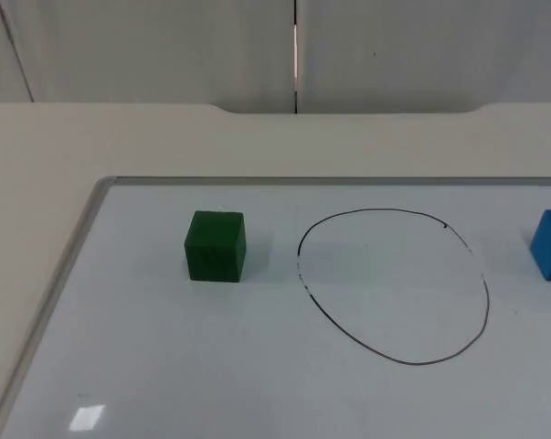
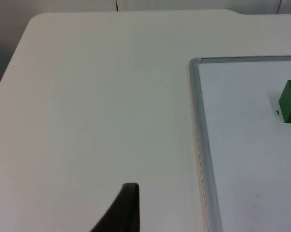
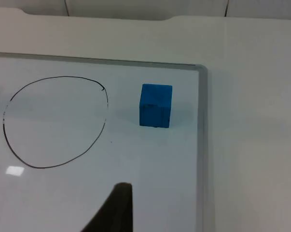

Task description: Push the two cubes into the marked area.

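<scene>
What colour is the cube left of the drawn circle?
Green cube, clearest in the top view.

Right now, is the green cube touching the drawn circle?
Apart. In the top view, bare whiteboard separates the green cube from the circle's line.

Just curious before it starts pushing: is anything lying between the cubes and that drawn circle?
Nothing visible. Bare whiteboard lies between the green cube and the circle, and between the blue cube and the circle's other side.
</scene>
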`<state>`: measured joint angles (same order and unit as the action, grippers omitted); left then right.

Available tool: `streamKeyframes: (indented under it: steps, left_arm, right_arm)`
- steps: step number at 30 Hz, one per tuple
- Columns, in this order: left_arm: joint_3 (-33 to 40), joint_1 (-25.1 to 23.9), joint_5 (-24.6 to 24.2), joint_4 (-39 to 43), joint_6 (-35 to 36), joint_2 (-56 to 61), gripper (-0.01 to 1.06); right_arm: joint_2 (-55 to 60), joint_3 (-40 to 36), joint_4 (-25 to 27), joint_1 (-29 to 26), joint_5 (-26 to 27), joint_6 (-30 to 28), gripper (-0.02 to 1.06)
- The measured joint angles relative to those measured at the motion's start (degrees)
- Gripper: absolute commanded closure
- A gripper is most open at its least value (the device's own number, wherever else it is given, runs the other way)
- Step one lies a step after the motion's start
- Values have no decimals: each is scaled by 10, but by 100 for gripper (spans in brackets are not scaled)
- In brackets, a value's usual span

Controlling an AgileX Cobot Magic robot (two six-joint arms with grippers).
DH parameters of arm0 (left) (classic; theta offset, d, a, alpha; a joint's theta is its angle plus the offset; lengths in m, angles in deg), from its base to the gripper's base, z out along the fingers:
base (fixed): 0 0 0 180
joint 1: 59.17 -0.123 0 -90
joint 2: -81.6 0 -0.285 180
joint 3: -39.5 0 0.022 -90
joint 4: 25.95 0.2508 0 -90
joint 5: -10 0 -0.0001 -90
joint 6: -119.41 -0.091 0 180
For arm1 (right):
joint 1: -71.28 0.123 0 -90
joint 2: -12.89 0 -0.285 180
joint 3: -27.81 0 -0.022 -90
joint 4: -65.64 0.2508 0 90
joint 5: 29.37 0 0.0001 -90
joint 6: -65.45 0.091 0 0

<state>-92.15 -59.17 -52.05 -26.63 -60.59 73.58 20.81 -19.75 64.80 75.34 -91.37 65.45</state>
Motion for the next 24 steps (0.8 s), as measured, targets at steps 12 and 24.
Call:
streamKeyframes:
  steps: [12, 24]
  left_arm:
    - [-36, 0, 14, 0, 0, -91, 0]
    - [-37, 0, 66, 0, 0, -145, 0]
  right_arm:
    - [0, 0, 0, 0, 0, 0, -1]
    - [0, 0, 0, 0, 0, 0, -1]
